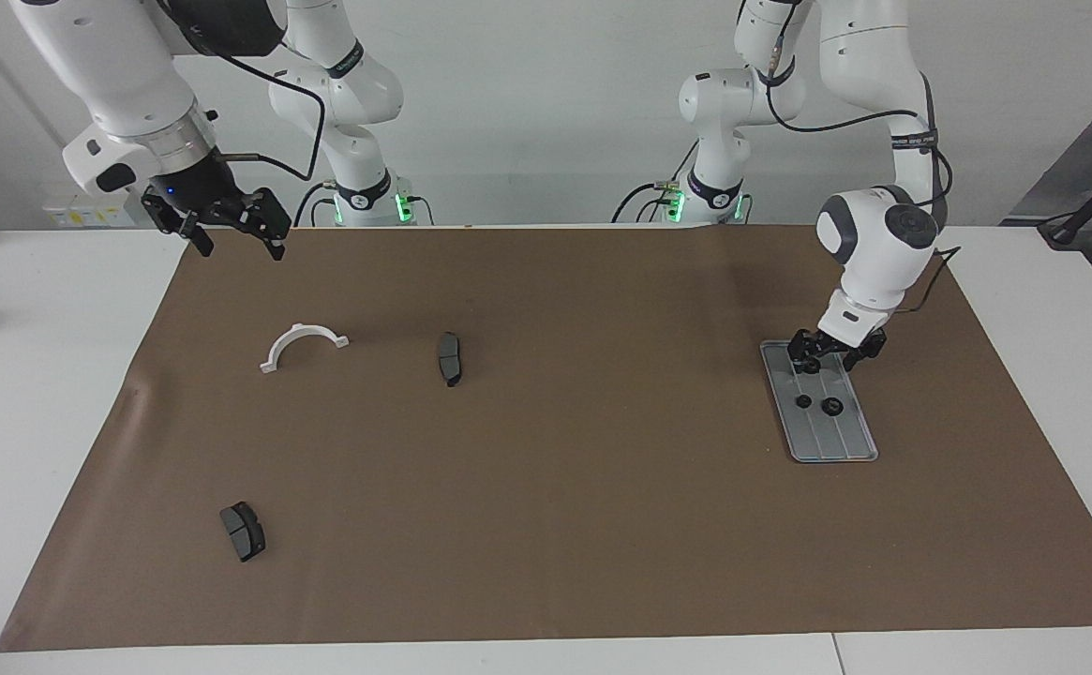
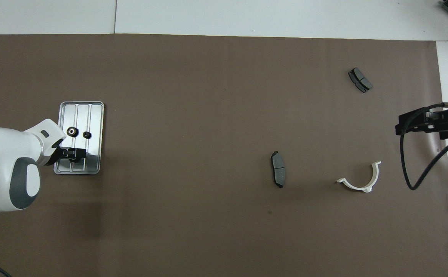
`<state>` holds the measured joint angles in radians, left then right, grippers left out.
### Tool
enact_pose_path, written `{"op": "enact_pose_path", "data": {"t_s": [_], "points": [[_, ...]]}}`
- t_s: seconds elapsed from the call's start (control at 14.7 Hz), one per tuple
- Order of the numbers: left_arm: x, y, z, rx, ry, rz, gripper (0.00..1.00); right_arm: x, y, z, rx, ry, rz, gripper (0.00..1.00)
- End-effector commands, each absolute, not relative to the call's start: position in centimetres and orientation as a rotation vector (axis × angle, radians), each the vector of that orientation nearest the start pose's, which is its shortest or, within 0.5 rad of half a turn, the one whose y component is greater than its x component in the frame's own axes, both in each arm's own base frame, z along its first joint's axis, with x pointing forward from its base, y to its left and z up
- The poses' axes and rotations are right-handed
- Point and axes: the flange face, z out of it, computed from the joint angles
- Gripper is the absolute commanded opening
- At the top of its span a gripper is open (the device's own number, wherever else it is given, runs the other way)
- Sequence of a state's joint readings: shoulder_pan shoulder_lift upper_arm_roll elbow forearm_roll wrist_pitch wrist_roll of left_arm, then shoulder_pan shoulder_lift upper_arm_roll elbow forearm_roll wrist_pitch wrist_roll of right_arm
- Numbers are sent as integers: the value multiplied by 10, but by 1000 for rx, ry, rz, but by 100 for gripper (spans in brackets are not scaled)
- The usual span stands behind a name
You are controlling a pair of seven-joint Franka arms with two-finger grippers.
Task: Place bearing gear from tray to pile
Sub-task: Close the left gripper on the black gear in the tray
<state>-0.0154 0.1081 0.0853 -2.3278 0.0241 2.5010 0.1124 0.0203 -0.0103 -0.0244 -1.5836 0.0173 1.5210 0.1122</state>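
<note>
Facing view: the left gripper (image 1: 823,353) is down in the tray (image 1: 845,448) at its end nearer the robots, over a gear I cannot see; whether it grips is unclear. Two gears (image 1: 819,404) remain. Right gripper (image 1: 227,232) waits, open and empty.

Overhead view: no pile shows; nothing is delivered yet.

The counter (image 1: 49,394) is white, covered by a plain brown sheet (image 1: 546,525). The tray (image 1: 841,445) is silver-grey with lengthwise grooves, and the small gears (image 1: 830,406) on it are black. A half-ring bracket (image 1: 303,345) is white. Two pads, one (image 1: 449,358) at about three o'clock from the bracket and another (image 1: 243,531) at about six o'clock, are dark grey. Both arms are white with grey patches; the left claw (image 1: 824,355) and right claw (image 1: 238,243) are black, as are their cables
</note>
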Motion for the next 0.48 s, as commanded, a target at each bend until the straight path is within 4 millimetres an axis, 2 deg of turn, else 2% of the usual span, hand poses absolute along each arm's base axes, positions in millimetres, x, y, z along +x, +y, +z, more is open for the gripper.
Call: {"op": "enact_pose_path", "data": {"t_s": [0.0, 0.14, 0.27, 0.34, 0.41], "points": [[517, 39, 299, -3114, 83, -100, 59, 546, -1, 620, -3127, 144, 82, 100], [517, 39, 299, -3115, 81, -93, 41, 546, -1, 620, -3127, 144, 82, 100], [515, 39, 302, -3119, 82, -39, 12, 546, -1, 620, -3127, 144, 82, 100], [513, 38, 304, -3122, 82, -5, 7, 546, -1, 620, -3127, 144, 82, 100], [515, 34, 314, -3122, 77, -24, 3, 546, -1, 620, -3127, 144, 82, 100]]}}
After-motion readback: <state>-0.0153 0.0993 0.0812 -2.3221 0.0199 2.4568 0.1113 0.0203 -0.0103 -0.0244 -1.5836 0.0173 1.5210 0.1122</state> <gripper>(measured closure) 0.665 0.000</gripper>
